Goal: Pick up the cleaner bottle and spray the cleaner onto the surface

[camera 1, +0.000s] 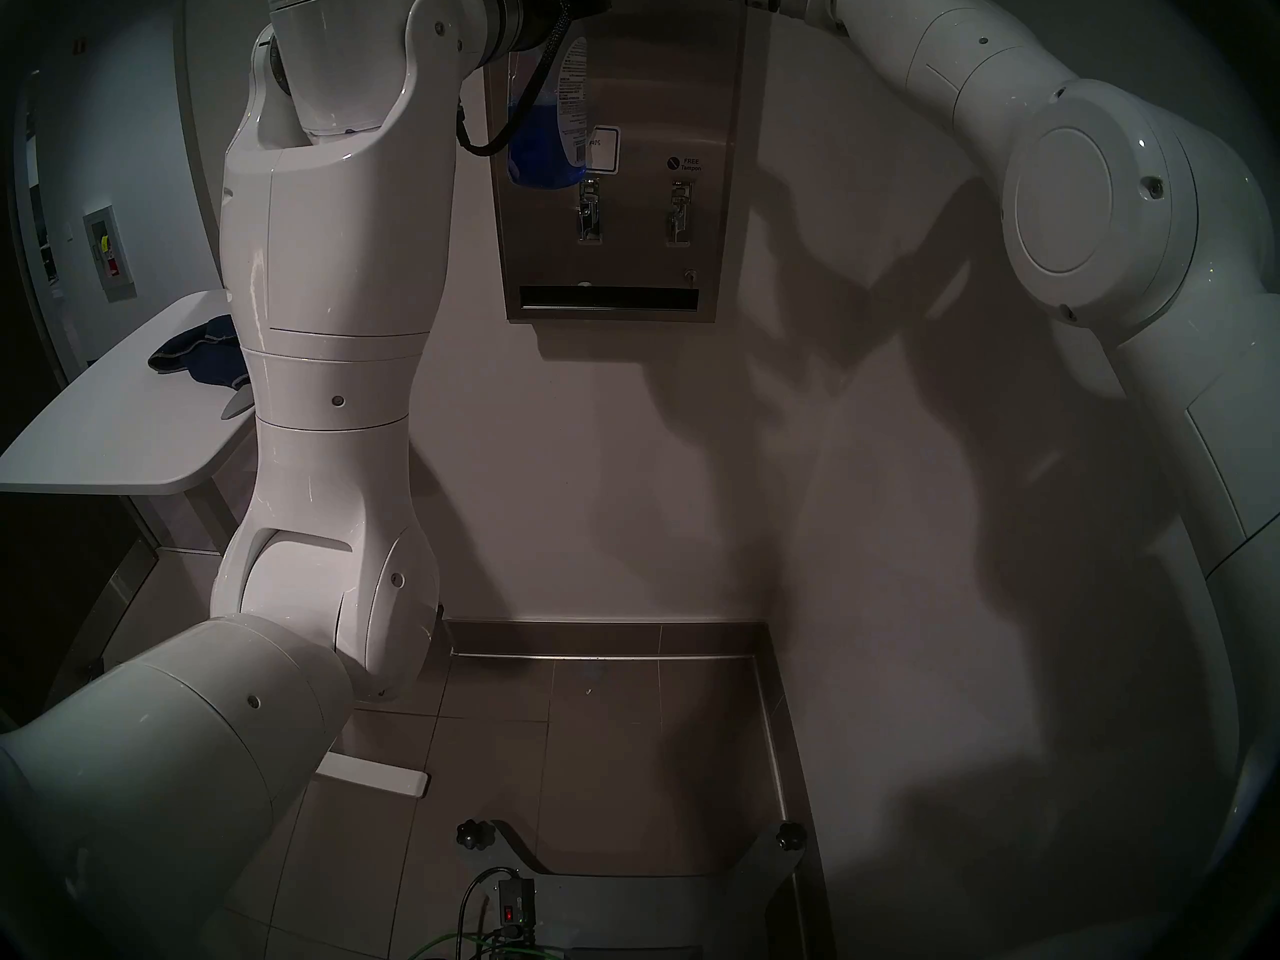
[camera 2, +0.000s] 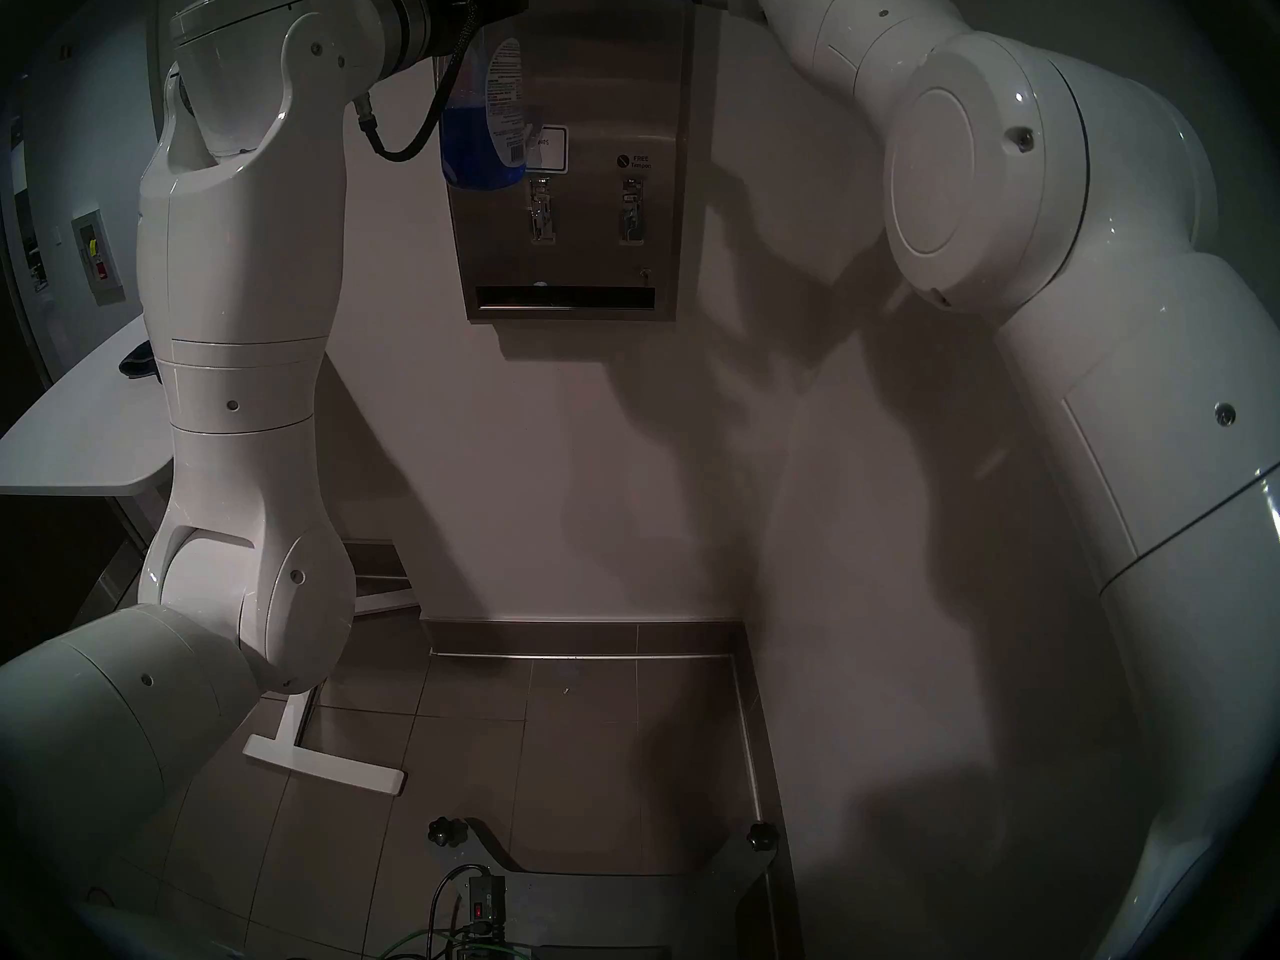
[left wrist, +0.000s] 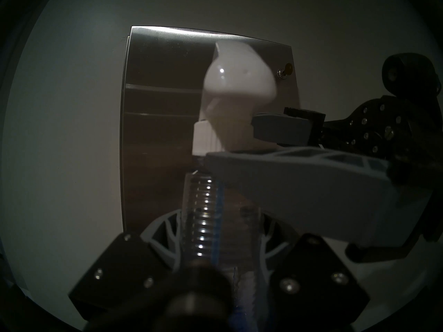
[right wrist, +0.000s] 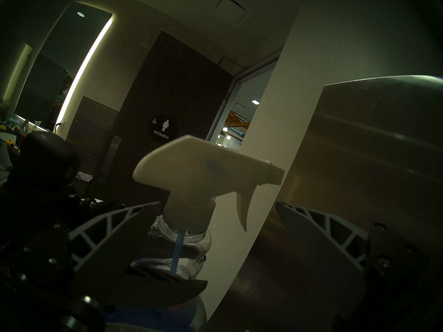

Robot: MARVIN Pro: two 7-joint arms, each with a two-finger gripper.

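Observation:
The cleaner bottle [camera 1: 547,124] hangs upright in front of the steel dispenser front [camera 1: 665,93], with blue liquid in its lower half. My left gripper [left wrist: 215,242] is shut on the bottle's clear ribbed neck [left wrist: 203,216], under the white trigger head [left wrist: 235,84]. My right gripper [right wrist: 217,202] is open, with one lattice finger on each side of the trigger head [right wrist: 203,171]. The nozzle points at the steel front [right wrist: 371,144], close to it. The trigger lever [right wrist: 242,211] hangs free. I see no streak of cleaner on the steel.
The dispenser has two lever knobs [camera 1: 589,210], a blue-edged sticker [camera 1: 602,149] and a dark slot [camera 1: 609,298]. A white table [camera 1: 104,446] at the left carries a dark blue cloth [camera 1: 201,352]. White wall surrounds the dispenser, above a tiled floor [camera 1: 589,730].

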